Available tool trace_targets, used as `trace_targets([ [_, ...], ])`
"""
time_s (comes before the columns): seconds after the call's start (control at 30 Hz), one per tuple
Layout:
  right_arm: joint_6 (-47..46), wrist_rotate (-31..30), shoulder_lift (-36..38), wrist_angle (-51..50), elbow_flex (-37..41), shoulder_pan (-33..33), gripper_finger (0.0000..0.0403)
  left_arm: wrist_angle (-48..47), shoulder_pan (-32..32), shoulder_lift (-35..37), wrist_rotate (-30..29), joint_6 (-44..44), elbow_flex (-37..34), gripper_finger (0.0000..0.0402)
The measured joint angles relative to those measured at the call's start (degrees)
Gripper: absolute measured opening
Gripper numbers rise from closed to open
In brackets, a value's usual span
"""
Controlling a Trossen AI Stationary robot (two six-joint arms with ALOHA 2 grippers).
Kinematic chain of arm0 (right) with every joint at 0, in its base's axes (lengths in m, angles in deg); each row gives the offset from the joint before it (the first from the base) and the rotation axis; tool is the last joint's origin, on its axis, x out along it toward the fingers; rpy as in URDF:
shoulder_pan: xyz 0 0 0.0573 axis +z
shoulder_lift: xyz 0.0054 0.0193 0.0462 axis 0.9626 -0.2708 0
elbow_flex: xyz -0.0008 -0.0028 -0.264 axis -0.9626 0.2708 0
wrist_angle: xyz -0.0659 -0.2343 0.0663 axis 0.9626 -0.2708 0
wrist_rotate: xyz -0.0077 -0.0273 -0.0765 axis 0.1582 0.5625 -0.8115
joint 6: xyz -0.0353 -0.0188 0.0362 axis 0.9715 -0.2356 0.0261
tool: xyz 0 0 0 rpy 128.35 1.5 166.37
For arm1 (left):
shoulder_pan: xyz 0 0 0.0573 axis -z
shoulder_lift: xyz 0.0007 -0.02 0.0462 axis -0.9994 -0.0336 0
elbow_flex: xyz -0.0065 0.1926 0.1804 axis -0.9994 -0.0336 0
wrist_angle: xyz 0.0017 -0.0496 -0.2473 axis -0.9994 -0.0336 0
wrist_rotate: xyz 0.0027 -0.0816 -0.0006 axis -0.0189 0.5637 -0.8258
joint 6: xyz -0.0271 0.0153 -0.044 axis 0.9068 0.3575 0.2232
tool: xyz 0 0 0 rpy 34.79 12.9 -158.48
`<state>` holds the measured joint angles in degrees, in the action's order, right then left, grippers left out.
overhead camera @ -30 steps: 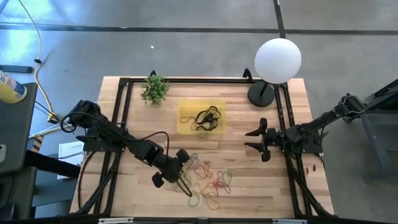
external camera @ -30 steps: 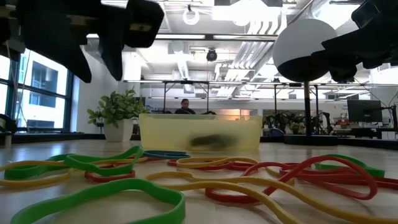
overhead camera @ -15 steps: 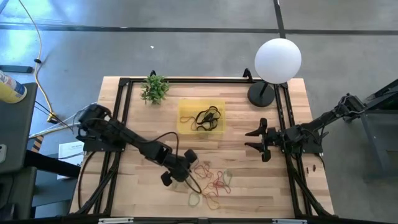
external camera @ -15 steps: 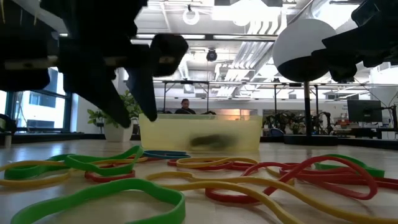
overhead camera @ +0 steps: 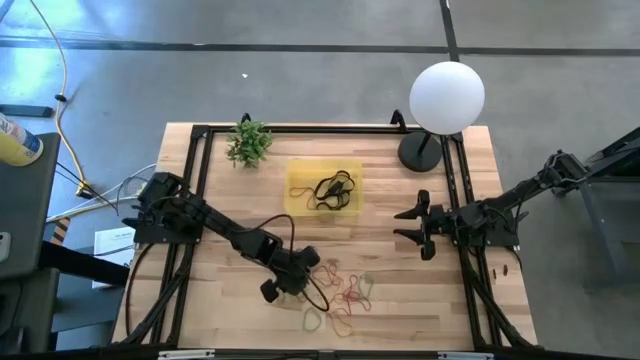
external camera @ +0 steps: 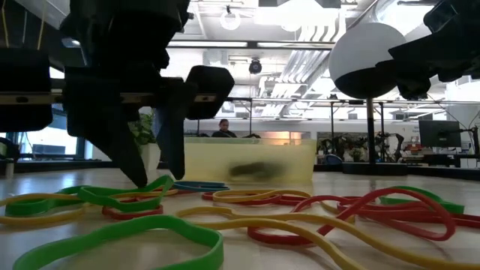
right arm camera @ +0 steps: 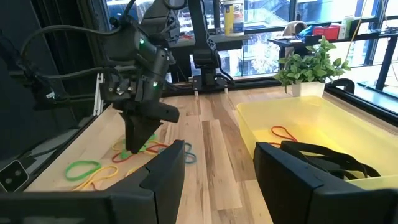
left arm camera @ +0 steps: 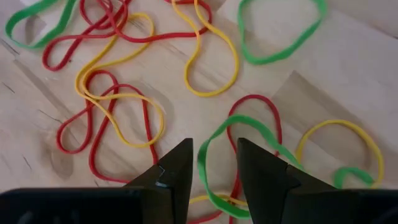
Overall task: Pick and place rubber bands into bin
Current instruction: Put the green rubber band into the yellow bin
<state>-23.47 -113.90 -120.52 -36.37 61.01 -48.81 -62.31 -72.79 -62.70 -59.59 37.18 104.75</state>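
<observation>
Several loose rubber bands (overhead camera: 340,290) in red, yellow and green lie flat on the wooden table near its near edge, and fill the foreground of the low view (external camera: 225,206). My left gripper (overhead camera: 303,266) is open and low over the pile's left end. Its fingertips (left arm camera: 214,149) stand on either side of one strand of a green band (left arm camera: 208,163). The yellow bin (overhead camera: 323,188) sits farther back, holding black bands and a red one (right arm camera: 283,132). My right gripper (overhead camera: 412,225) waits open to the right of the bin (right arm camera: 311,124).
A small green plant (overhead camera: 248,142) stands at the table's far left. A white globe lamp (overhead camera: 447,97) on a dark base (overhead camera: 420,150) stands at the far right. Black frame rails (overhead camera: 195,180) run along the left, right and far edges. Bare wood lies between the bin and the pile.
My left gripper has moved toward the table's right edge, over the rubber band pile, and has come down until its fingertips are near the tabletop beside the green band. The bands and my right arm have kept still.
</observation>
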Motion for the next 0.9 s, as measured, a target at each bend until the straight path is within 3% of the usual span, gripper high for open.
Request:
trace_targets([
  [0.4,-0.10,0.01,0.00,-0.05,0.00,0.01,0.0181,-0.77,-1.09,-0.27,-0.01,0.17,0.00,0.0105],
  [0.9,-0.15,0.03,-0.01,-0.04,0.00,0.02,0.0181,-1.27,-1.09,-1.47,-0.05,0.10,0.04,0.0018],
])
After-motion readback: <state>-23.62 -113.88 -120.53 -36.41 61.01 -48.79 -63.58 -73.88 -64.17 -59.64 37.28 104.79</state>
